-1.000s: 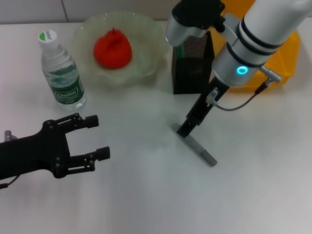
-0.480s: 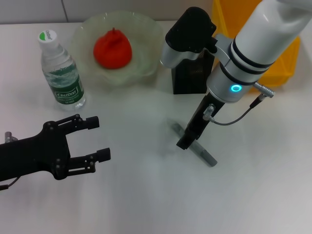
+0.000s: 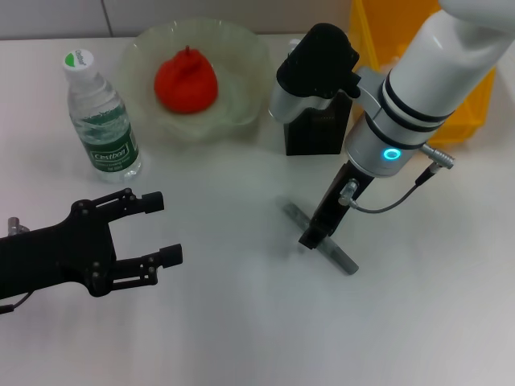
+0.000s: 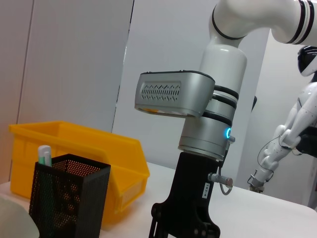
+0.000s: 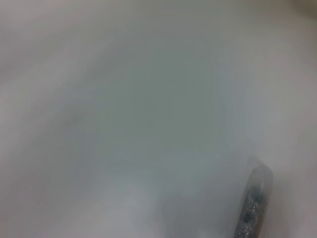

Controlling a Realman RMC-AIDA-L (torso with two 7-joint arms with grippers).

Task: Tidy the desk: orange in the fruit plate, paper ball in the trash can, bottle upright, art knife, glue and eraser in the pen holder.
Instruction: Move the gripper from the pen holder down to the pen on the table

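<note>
The grey art knife (image 3: 323, 239) lies flat on the white table, and its end also shows in the right wrist view (image 5: 252, 206). My right gripper (image 3: 309, 238) stands straight down on the knife's middle. The orange (image 3: 186, 81) rests in the pale-green fruit plate (image 3: 241, 48). The bottle (image 3: 100, 121) stands upright at the left. A white-and-green stick, likely the glue (image 4: 44, 154), pokes out of the black mesh pen holder (image 4: 67, 198). My left gripper (image 3: 161, 228) hovers open at the front left, holding nothing. The paper ball and the eraser are out of view.
The yellow trash can (image 3: 475, 96) stands at the back right behind my right arm, just beside the pen holder (image 3: 314, 133). The right arm's silver wrist block (image 4: 173, 94) hangs over the pen holder's side.
My right gripper has slid from the knife's far end toward its middle, coming nearer the table's front. The left arm and all other things have stayed put.
</note>
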